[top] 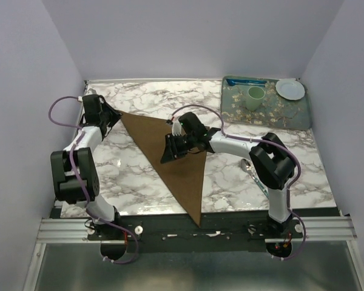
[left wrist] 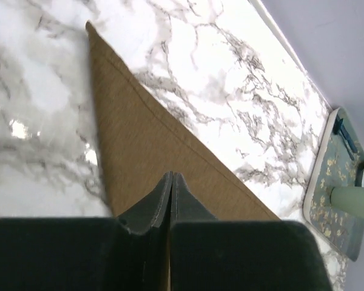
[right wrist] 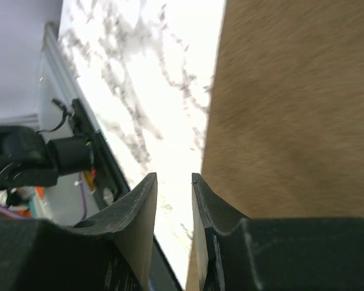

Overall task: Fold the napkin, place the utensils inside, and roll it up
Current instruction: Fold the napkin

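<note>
Left end effector (left wrist: 171, 177), jaws pressed almost together, moves above the far-left tip of the napkin (top: 183, 182), not touching it; any cloth between them is hidden. Right end effector (right wrist: 173, 177), parted and empty, hovers over the triangle's left edge. The spoon (top: 249, 167) lies on the table (top: 133, 173) by the right arm, awaiting wrapping.

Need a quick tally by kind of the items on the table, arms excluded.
Napkin: 1
Spoon: 1
Tray: 1
Cup: 1
Plate: 1
Blue utensil: 1
Total: 6
</note>
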`<state>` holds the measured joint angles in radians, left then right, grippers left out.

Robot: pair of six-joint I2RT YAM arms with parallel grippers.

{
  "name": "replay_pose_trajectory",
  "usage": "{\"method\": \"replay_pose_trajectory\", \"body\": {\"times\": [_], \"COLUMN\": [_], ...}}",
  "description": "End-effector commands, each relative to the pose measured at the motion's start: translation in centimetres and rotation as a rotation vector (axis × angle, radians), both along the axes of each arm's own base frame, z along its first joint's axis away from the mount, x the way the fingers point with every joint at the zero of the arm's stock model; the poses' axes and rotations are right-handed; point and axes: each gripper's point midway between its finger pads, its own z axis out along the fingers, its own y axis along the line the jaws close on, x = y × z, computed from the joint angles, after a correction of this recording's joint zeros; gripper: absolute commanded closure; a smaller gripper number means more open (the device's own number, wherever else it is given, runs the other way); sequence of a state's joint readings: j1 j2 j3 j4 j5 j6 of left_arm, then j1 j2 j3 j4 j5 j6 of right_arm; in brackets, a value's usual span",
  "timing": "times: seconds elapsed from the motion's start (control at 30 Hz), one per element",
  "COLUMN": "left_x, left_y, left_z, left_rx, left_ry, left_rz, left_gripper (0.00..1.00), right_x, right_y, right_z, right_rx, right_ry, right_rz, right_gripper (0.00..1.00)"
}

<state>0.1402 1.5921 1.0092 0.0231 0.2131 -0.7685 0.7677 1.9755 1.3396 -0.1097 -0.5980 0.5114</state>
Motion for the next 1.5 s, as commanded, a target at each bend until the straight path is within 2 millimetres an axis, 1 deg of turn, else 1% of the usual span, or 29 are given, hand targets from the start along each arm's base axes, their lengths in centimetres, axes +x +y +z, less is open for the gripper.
{"method": "replay_pose_trajectory", "body": {"times": [0.0,0.03,0.1,0.13,0.2,0.23,0.3,0.33,0.4,0.43,0.47,0.53,0.57,0.63,0.7,0.77,0.8,0.87,0.9,0.93,1.0,1.03,1.17,1.2,1.27,1.3,1.33,1.4,1.47], "left_x": [2.5,3.6,4.5,5.4,6.2,6.8,7.3,7.5,7.6,7.6,7.7,7.6,7.6,8.1,8.3,8.6,8.5,8.6,8.8,8.7,9.4,9.6,10.7,10.9,11.3,11.4,11.3,11.3,11.2], "left_y": [-0.8,-0.8,-0.9,-0.9,-0.9,-0.8,-0.5,0.0,0.3,0.5,1.1,1.3,1.3,1.6,1.7,2.3,2.5,3.1,3.2,3.4,3.6,3.5,4.0,4.3,4.8,5.0,5.0,5.7,5.9], "left_z": [-1.7,-2.2,-2.8,-3.5,-4.1,-4.8,-5.5,-6.7,-7.9,-8.9,-9.4,-10.4,-10.5,-10.1,-10.3,-10.4,-10.6,-11.0,-10.9,-11.4,-10.6,-9.8,-7.5,-7.1,-7.1,-7.2,-8.3,-9.1,-10.7], "left_rx": [-0.123,-0.135,-0.155,-0.167,-0.178,-0.184,-0.182,-0.176,-0.178,-0.182,-0.184,-0.221,-0.245,-0.282,-0.289,-0.306,-0.317,-0.342,-0.343,-0.353,-0.365,-0.371,-0.370,-0.378,-0.381,-0.374,-0.375,-0.375,-0.423], "left_ry": [-0.026,-0.032,-0.031,-0.037,-0.048,-0.049,-0.050,-0.027,-0.007,0.008,0.015,0.021,0.011,-0.041,-0.029,-0.030,-0.022,-0.018,-0.022,-0.011,-0.034,-0.057,-0.110,-0.118,-0.117,-0.112,-0.080,-0.064,-0.047], "left_rz": [-0.079,-0.089,-0.094,-0.094,-0.097,-0.098,-0.083,-0.056,-0.043,-0.035,-0.015,0.007,0.005,0.012,0.010,0.027,0.036,0.056,0.055,0.050,0.037,0.021,0.006,0.009,0.019,0.021,0.030,0.054,0.078], "left_gripper": [0.95,0.96,0.96,0.97,0.97,0.97,0.97,0.97,0.98,0.98,0.98,0.98,0.97,0.96,0.96,0.96,0.96,0.96,0.96,0.95,0.95,0.94,0.92,0.92,0.92,0.92,0.92,0.92,0.93], "right_x": [-2.0,-2.2,-3.0,-3.3,-3.8,-4.2,-4.8,-4.9,-5.3,-5.5,-5.9,-6.4,-6.5,-7.0,-7.8,-8.4,-9.0,-9.8,-10.3,-10.4,-10.5,-10.3,-10.2,-10.3,-10.4,-10.5,-10.7,-10.8,-11.1], "right_y": [2.1,2.2,2.3,2.6,2.7,2.7,2.3,2.3,2.0,1.9,1.8,1.4,1.3,1.1,0.6,0.5,-0.1,-0.4,-0.9,-1.1,-1.2,-1.1,-0.4,-0.3,-0.3,-0.4,-0.4,-0.6,-0.7], "right_z": [0.6,0.7,0.2,0.2,-0.2,-0.5,-1.4,-1.4,-2.0,-2.5,-2.7,-3.2,-3.4,-3.9,-4.9,-5.6,-6.3,-6.8,-7.3,-7.3,-7.4,-7.1,-5.6,-5.5,-5.6,-5.6,-5.4,-5.3,-4.8], "right_rx": [0.080,0.090,0.089,0.097,0.097,0.093,0.083,0.091,0.084,0.076,0.079,0.079,0.078,0.076,0.057,0.046,0.027,0.020,0.009,0.007,0.002,0.001,0.026,0.030,0.030,0.028,0.030,0.028,0.031], "right_ry": [0.076,0.076,0.102,0.106,0.108,0.109,0.128,0.126,0.138,0.149,0.160,0.179,0.181,0.186,0.205,0.216,0.230,0.234,0.252,0.255,0.255,0.251,0.236,0.237,0.250,0.252,0.253,0.253,0.245], "right_rz": [0.062,0.068,0.081,0.092,0.103,0.112,0.117,0.125,0.139,0.140,0.151,0.157,0.156,0.161,0.162,0.164,0.158,0.153,0.149,0.146,0.142,0.142,0.156,0.159,0.161,0.161,0.161,0.156,0.154], "right_gripper": [0.63,0.63,0.63,0.63,0.63,0.63,0.64,0.64,0.64,0.64,0.64,0.64,0.64,0.64,0.64,0.65,0.65,0.65,0.65,0.65,0.65,0.65,0.65,0.66,0.66,0.66,0.66,0.66,0.66]}}
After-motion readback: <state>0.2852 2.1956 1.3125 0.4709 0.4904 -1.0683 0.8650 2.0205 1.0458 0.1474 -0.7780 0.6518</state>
